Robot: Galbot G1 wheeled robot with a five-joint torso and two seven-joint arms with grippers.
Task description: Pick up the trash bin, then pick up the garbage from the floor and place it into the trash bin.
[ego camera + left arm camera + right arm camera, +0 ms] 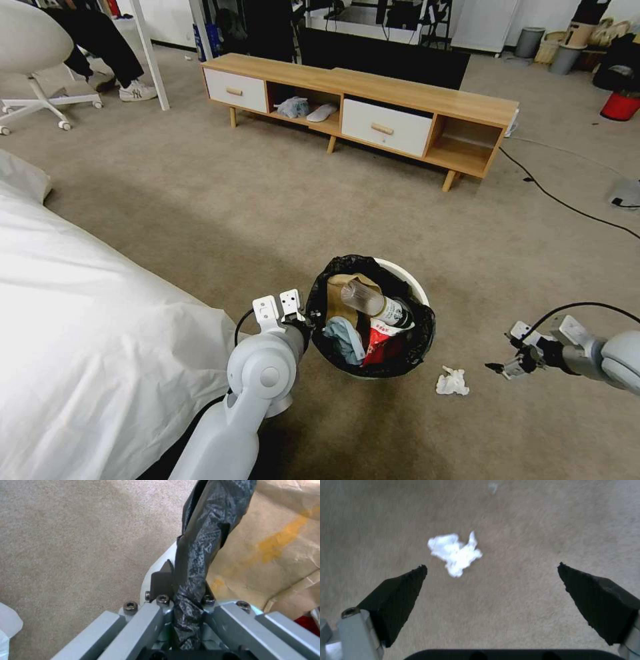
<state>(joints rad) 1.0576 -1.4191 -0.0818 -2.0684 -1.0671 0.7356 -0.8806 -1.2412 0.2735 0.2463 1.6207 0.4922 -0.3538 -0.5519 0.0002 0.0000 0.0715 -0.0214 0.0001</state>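
The trash bin, white with a black bag over its rim, is held up off the carpet in front of me. Inside lie a clear bottle, a brown paper bag, a red-and-white carton and a bluish wad. My left gripper is shut on the bin's left rim; the left wrist view shows the black bag pinched between its fingers. A crumpled white tissue lies on the floor right of the bin. My right gripper hovers open to its right, the tissue ahead of its fingertips.
A white bed fills the left side. A long low wooden cabinet stands across the room ahead. A black cable runs over the carpet at the right. A red bucket and grey bins are far right.
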